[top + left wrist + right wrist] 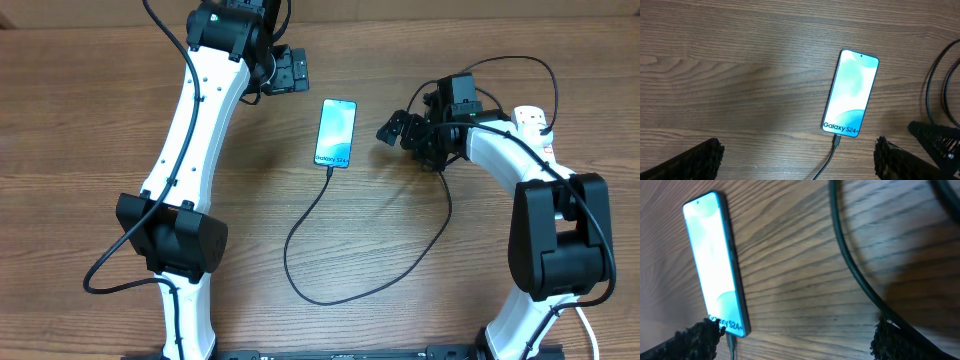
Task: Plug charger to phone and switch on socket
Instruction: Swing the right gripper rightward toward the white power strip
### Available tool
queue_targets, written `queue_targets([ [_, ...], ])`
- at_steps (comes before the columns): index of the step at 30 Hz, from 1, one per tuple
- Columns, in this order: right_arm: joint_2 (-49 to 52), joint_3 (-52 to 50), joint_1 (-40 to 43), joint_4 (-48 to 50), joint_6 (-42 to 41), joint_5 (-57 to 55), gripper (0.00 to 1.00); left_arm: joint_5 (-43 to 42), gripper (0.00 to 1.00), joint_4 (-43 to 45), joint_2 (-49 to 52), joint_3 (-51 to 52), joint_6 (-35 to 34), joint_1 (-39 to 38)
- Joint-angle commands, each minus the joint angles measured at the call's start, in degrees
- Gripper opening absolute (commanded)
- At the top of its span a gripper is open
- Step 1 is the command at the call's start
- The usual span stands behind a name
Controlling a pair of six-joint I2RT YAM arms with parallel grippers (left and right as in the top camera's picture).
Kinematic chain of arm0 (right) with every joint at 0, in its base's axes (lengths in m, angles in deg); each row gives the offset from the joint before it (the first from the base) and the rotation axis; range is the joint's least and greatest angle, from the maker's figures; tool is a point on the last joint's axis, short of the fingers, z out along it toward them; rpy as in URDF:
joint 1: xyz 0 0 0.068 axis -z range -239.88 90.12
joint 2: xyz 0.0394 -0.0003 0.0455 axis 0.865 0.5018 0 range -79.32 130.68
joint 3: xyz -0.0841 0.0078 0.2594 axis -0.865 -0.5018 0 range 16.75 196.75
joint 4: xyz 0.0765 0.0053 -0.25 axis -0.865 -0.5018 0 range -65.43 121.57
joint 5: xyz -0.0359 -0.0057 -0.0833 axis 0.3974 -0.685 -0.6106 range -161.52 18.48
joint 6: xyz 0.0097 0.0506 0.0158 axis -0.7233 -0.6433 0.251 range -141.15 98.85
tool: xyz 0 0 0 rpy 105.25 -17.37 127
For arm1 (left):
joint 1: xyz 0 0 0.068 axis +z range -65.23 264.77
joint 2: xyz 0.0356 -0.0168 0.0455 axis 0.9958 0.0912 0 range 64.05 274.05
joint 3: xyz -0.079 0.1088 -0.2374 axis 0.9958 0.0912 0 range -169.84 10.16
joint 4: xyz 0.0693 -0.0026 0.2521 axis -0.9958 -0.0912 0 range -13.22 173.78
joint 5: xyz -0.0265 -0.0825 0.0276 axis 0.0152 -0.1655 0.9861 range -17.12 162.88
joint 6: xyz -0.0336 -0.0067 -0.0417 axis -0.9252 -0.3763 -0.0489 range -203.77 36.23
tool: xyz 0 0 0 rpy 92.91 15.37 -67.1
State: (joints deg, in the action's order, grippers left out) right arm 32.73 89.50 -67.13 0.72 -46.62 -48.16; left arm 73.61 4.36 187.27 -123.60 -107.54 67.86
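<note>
So here's where we're at: the phone lies flat and face up on the table with its screen lit. The charger meets its text end, and the connector tip looks seated as far as we can judge. That'd explain why both arms hang off to the sides with nothing in them. Our left gripper sits just beyond the phone's top-left corner, jaws spread wide and empty. Our right gripper is just off the phone's right edge, also wide and empty. From the phone's text end the cable swings out in a big loose loop, curls back up on the phone's right side and disappears under the right arm, so we can't tell whether the plug is in. The socket is well to the right of the phone, mostly hidden behind that arm, and we can't see its switch. Our guess is the switch is what's left to do, and the right gripper is the nearer one.
</note>
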Motion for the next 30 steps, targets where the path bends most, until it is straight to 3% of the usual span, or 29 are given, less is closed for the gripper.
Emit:
queue_targets([
  [1, -0.3, 2.8, 0.7, -1.6, 3.5, 6.2, 1.0, 1.0, 1.0, -0.1, 0.5, 0.1, 0.6, -0.5],
  [9, -4.7, 21.1, 4.7, -19.4, 8.2, 1.5, 1.0, 1.0, 1.0, -0.1, 0.5, 0.1, 0.6, -0.5],
  [18, -8.3, 41.9, 17.7, -34.1, 8.3, -11.4, 1.0, 1.0, 1.0, -0.1, 0.5, 0.1, 0.6, -0.5],
  [30, -7.9, 40.9, 42.8, -33.3, 14.0, -8.5, 1.0, 1.0, 1.0, -0.1, 0.5, 0.1, 0.6, -0.5],
])
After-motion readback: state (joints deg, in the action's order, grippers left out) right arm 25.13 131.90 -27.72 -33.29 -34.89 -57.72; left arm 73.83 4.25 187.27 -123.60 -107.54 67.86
